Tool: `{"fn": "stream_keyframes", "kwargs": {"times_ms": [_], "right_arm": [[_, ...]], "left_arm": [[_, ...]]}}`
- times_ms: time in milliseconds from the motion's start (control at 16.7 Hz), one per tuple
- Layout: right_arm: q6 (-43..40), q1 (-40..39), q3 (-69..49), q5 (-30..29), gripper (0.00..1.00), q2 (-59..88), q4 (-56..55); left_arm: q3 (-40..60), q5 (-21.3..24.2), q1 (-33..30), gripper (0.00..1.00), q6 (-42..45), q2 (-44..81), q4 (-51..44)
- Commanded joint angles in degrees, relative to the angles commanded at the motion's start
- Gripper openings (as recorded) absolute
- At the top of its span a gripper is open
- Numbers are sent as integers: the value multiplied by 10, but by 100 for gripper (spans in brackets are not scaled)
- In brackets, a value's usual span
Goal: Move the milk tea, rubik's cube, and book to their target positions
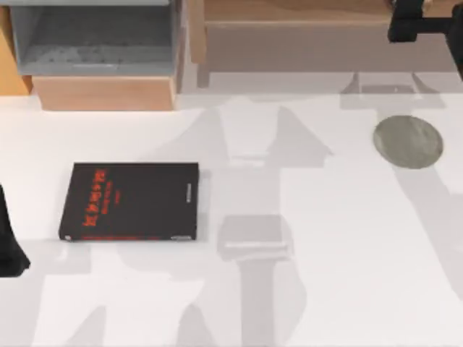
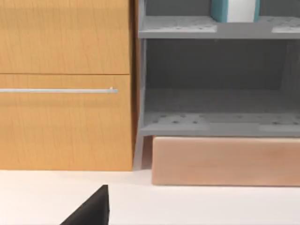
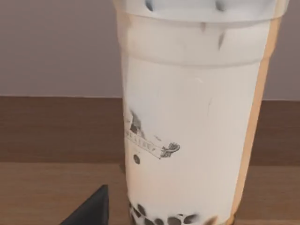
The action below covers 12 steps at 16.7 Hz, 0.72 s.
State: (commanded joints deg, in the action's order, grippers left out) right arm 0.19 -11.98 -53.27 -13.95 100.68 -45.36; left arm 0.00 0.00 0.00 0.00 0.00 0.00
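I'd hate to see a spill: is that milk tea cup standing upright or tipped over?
Upright. In the right wrist view the milk tea stands straight on a wooden surface, lid on top, dark pearls settled at its bottom.

There is one black book (image 1: pixel 130 202) with red letters and one grey round disc (image 1: pixel 408 142) on the white table (image 1: pixel 325 289). One milk tea (image 3: pixel 194 117) cup stands on a wooden surface. One light blue book (image 2: pixel 235 10) stands on a grey shelf.
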Motion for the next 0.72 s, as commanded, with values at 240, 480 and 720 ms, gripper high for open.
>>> {"fn": "stream_keyframes", "kwargs": {"times_ms": [240,480,720], "right_arm": [[0,-7,-31,-8,100,39,-27],[0,-4,-29,-7,100,37,-25],[0,-1,-71,-2,100,66,-14]], "left_arm": [[0,0,0,100,0,0,0],[0,0,0,100,0,0,0],[0,0,0,100,0,0,0]]}}
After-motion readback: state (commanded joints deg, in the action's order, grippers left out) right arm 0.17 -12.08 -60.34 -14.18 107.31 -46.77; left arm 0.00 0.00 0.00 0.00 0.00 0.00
